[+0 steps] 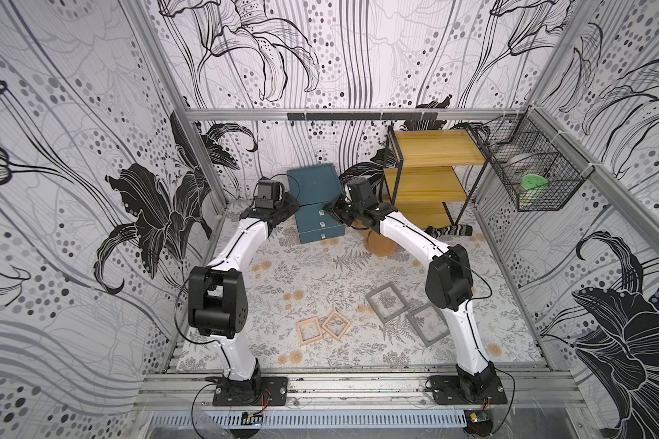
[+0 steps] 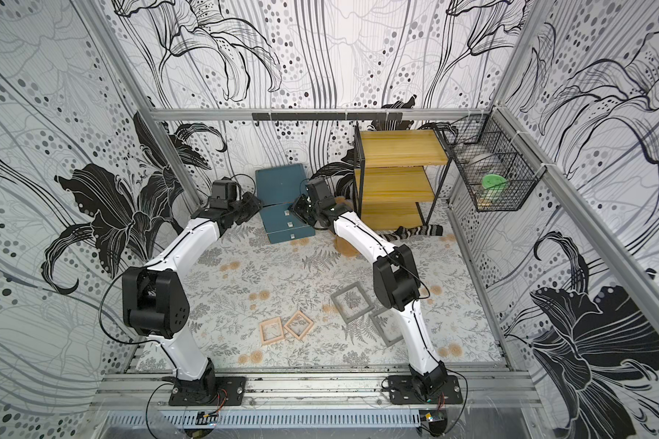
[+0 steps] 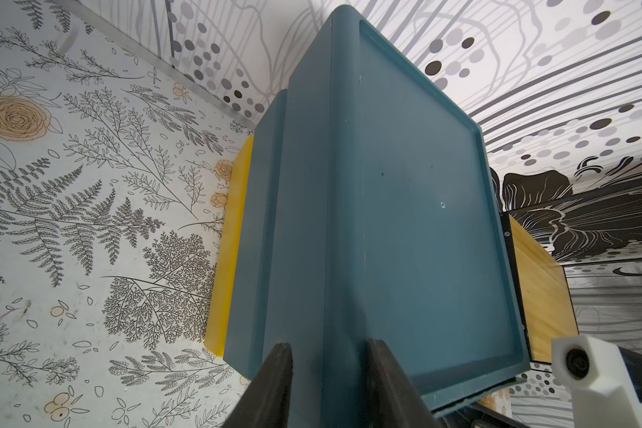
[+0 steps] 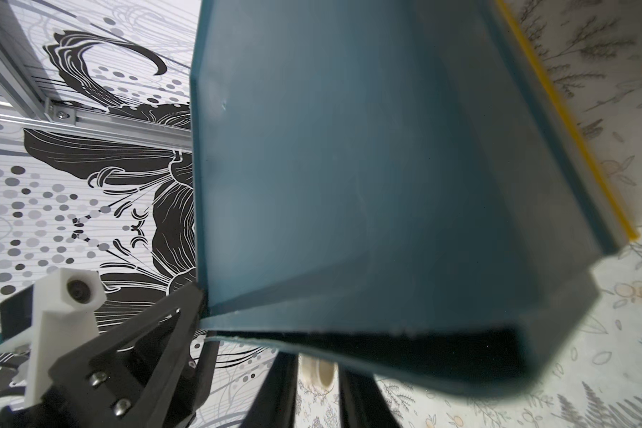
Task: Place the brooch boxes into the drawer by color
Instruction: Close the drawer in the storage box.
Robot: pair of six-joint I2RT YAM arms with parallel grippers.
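The drawer is a teal chest (image 1: pixel 312 182) (image 2: pixel 280 184) of three stacked drawers at the back centre. My left gripper (image 1: pixel 292 203) (image 3: pixel 330 348) is at its upper left edge, fingers (image 3: pixel 278 370) closed against the body (image 3: pixel 423 222). My right gripper (image 1: pixel 330 211) (image 4: pixel 317 365) is part open near the top drawer's pale knob (image 4: pixel 321 370). A dark gap shows under the chest's top (image 4: pixel 349 166). On the mat lie two pinkish-wood brooch boxes (image 1: pixel 309 331) (image 1: pixel 336 324) and two grey ones (image 1: pixel 387 302) (image 1: pixel 425 323). The second grey one lies partly under my right arm.
A yellow shelf rack (image 1: pixel 430 175) stands right of the chest. A wire basket (image 1: pixel 537 178) with a green-lidded jar hangs on the right wall. A striped sock (image 1: pixel 449 230) and a round brown mat (image 1: pixel 379 243) lie near the rack's foot.
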